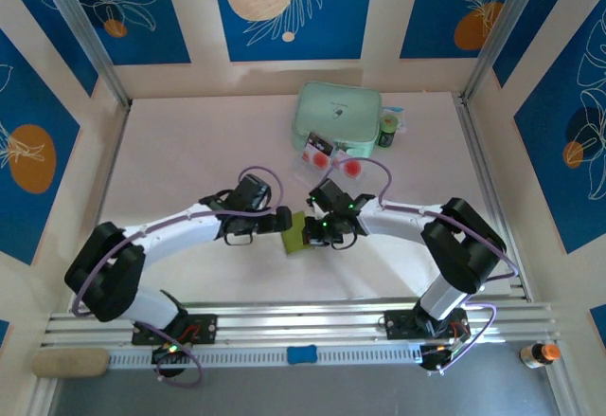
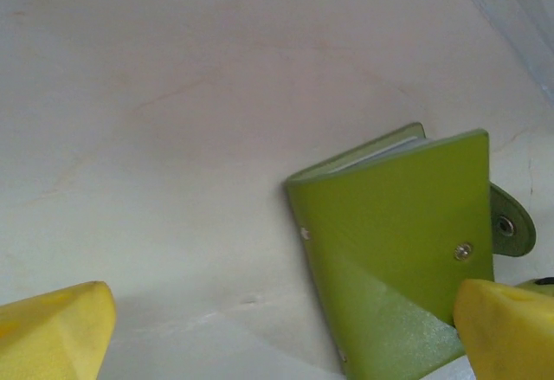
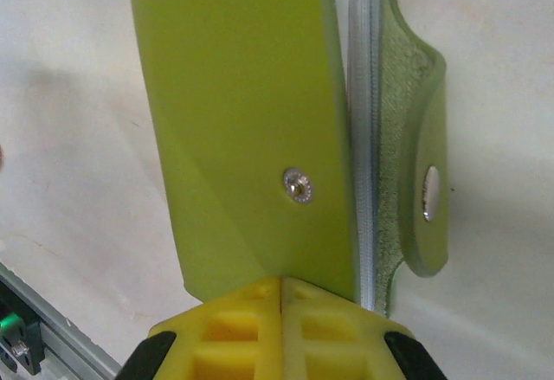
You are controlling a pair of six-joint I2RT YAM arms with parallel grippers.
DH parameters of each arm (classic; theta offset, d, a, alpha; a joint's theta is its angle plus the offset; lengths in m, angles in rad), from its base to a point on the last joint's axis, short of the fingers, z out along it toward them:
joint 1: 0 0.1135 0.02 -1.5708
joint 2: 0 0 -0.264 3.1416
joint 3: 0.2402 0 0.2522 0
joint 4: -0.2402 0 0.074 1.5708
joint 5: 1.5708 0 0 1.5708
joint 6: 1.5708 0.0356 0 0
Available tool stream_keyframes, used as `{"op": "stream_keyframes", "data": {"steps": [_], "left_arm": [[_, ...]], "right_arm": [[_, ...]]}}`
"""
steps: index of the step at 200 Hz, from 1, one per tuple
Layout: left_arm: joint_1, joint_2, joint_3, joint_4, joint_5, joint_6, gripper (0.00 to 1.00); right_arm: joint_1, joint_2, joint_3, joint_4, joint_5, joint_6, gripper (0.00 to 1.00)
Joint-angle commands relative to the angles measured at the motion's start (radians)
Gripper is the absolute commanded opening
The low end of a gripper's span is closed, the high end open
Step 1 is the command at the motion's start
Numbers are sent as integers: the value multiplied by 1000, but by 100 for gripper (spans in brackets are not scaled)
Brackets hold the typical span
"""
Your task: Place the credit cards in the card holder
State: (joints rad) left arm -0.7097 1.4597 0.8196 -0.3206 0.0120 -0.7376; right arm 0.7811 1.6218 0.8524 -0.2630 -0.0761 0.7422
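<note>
**A:** Where was the card holder (image 1: 295,234) at that moment?

**B:** It was over the near part of the table (image 1: 189,151), between the two grippers. It was a little open, and the pale pockets (image 3: 363,129) showed inside. The strap (image 3: 424,190) with its snap hung free at the side, not fastened.

**A:** And the right gripper (image 3: 281,332), how were its jaws?

**B:** They were pressed together at the edge of the front cover, but it did not hold the card holder. The two yellow fingers met with no gap between them.

**A:** Did the left gripper (image 2: 277,337) hold it?

**B:** No. Its jaws were wide apart. One yellow fingertip (image 2: 506,332) was at the lower corner of the cover, and the other was far away on the other side.

**A:** And the credit cards (image 1: 322,146)?

**B:** They lay at the back, just in front of the mint-green case (image 1: 336,113), well apart from the card holder. I could see red circles on them, but I could not count them exactly.
</note>
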Motion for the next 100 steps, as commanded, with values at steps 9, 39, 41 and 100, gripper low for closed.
{"op": "stream_keyframes", "data": {"steps": [9,39,41,100], "left_arm": [[-39,55,43,-14,-30,18,100],[-65,98,60,-16,-50,19,100],[-66,99,61,-16,-51,19,100],[-83,143,62,5,-80,43,100]], "right_arm": [[-6,6,-24,34,-33,21,0],[-6,2,-30,37,-34,25,0],[-6,3,-30,38,-35,24,0],[-9,-10,-41,42,-39,31,0]]}}
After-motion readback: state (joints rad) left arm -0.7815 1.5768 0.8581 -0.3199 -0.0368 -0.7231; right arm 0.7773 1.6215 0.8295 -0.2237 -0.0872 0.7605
